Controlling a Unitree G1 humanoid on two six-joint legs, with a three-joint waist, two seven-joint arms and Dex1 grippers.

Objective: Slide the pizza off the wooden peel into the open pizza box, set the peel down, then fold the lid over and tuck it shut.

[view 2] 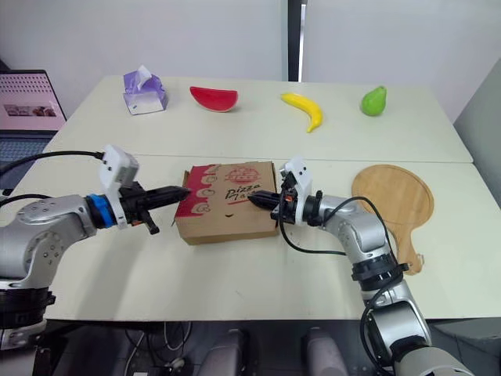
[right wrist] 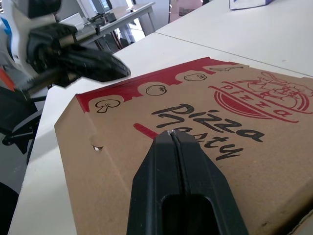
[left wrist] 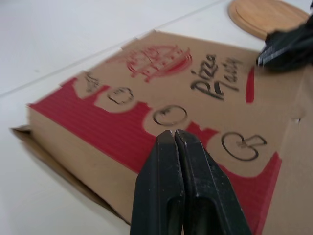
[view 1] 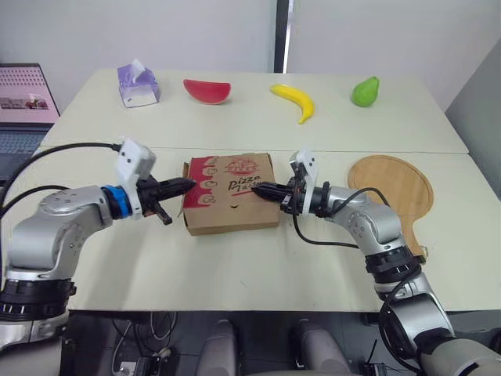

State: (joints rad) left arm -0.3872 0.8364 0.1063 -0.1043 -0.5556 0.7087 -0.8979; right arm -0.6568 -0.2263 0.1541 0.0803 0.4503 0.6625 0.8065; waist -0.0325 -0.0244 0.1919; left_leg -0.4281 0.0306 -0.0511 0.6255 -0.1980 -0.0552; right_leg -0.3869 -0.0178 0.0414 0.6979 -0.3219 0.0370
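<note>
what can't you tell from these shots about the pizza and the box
- Pizza: hidden under the shut lid of the box, every view.
- Lid tuck: seam too small in the head views.
- Peel handle: partly behind the right arm, head views.
- Laptop: cut off by the left edge, head views.

Arms: the left arm and right arm have rounded silver-grey metal shells with black joint bands.
Wrists: a bright blue ring on the left; a white boxy block on top of each.
Cables: thin black cables loop off both arms.
Grippers: the left gripper and right gripper each have two matte black tapered fingers, recessed near the base.
</note>
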